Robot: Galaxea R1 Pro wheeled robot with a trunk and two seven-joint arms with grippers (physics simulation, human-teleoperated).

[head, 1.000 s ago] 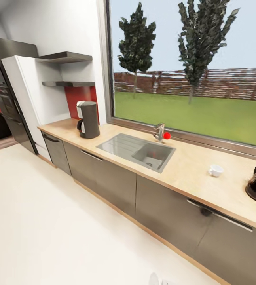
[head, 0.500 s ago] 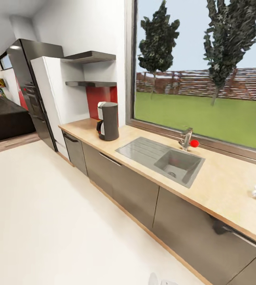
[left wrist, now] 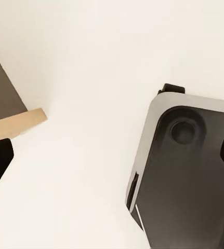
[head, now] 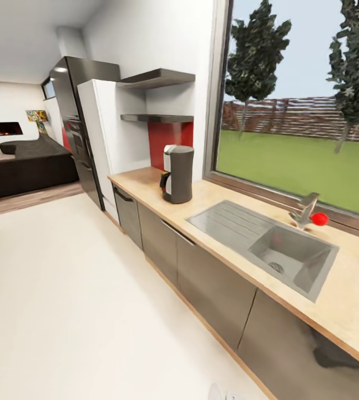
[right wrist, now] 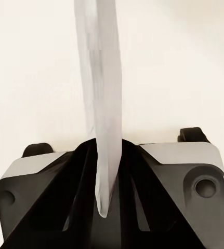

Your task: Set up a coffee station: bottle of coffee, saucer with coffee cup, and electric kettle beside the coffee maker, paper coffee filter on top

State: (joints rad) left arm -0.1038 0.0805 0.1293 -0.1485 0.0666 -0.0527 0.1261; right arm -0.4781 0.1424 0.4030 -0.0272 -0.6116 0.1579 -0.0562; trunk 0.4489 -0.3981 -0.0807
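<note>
One coffee maker (head: 177, 174) stands upright on the table (head: 240, 247), a long beige counter over grey cabinet fronts running from the white cabinet at the far end toward the near right. It is seen from its side and back, its dark body tall and vertical, with the lighter front part and black handle facing away toward the far end of the table. It sits just beside the drainer end of one steel sink (head: 268, 246), between the sink and two dark wall shelves (head: 158, 98) mounted one above the other over a red backsplash. One tap (head: 307, 208) with a red knob stands behind the sink basin, under the large window (head: 301, 111).

In the right wrist view, one paper coffee filter (right wrist: 102, 104) appears edge-on as a thin white sheet, its long axis running along the fingers and away from the camera over the pale floor (right wrist: 34, 78). The right gripper (right wrist: 105, 199) has its dark fingers pressed against the sheet's near end, pinching it.

In the left wrist view, the left gripper (left wrist: 112, 161) has its fingers spread wide apart, with nothing between them, above the floor and part of the robot's grey-rimmed base (left wrist: 189, 171).
</note>
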